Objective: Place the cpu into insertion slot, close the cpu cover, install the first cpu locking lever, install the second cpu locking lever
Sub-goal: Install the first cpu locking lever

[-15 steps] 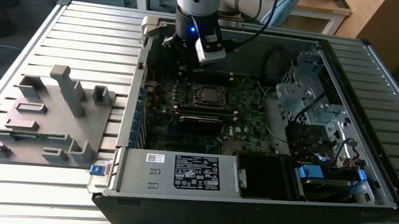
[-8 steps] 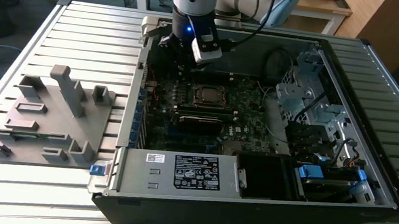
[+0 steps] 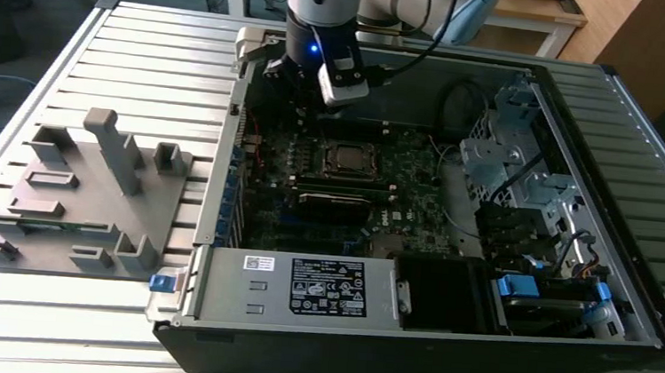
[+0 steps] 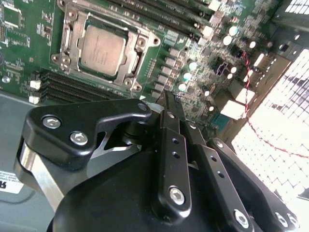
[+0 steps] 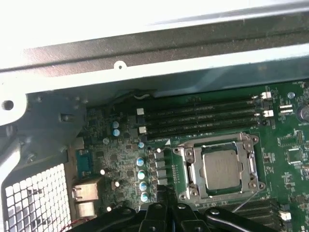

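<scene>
cpu: dull silver-grey top, plain. cpu cover: brighter silver frame. Motherboard: green w/ fine pale traces. Memory sticks: black, white end clips. Capacitors: teal-blue tops, in a row. Gripper: matt black, silver screw heads. Twisted wire: red + black (spiral pattern). Table: silver-grey, ribbed stripes. Fixture, exterior view's left: flat grey. Tabs, near right inside case: bright blue. Label: white w/ black print.
</scene>
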Motion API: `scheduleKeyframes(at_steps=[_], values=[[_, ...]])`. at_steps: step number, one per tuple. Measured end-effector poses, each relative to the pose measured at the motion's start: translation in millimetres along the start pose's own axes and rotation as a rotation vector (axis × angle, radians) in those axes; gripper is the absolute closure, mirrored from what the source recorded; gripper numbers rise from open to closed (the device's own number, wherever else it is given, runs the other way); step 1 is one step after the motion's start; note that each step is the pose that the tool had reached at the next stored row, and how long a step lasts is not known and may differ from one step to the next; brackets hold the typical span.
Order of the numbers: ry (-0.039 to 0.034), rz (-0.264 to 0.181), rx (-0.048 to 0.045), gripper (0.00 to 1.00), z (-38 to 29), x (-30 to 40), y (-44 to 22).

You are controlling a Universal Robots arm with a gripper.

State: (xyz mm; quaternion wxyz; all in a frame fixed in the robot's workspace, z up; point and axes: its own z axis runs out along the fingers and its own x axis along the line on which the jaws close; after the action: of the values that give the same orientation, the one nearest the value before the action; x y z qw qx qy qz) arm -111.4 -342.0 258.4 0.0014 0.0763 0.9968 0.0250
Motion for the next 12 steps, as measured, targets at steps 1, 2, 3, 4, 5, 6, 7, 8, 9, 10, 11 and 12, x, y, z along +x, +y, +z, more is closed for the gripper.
scheduleKeyframes(at_steps=[1,2,3,4,5,6,7,8,9,10,11,12], values=[[0.0014,0.000,-0.0089,0.90,0.0,0.5,-0.1],[0.0030,0.000,-0.0196,0.90,0.0,0.9,-0.2],[0.0044,0.000,-0.0296,0.90,0.0,1.4,-0.3],[0.0059,0.000,-0.0389,0.90,0.0,1.8,-0.4],[0.0073,0.000,-0.0480,0.90,0.0,2.1,-0.5],[0.0087,0.000,-0.0568,0.90,0.0,2.4,-0.5],[0.0101,0.000,-0.0655,0.90,0.0,2.6,-0.6],[0.0115,0.001,-0.0751,0.90,0.0,2.9,-0.8],[0.0130,0.001,-0.0855,0.90,0.0,3.1,-0.9],[0.0143,0.001,-0.0941,0.90,0.0,3.3,-1.0],[0.0157,0.001,-0.1023,0.90,0.0,3.5,-1.2],[0.0169,0.001,-0.1096,0.90,0.0,3.7,-1.3]])
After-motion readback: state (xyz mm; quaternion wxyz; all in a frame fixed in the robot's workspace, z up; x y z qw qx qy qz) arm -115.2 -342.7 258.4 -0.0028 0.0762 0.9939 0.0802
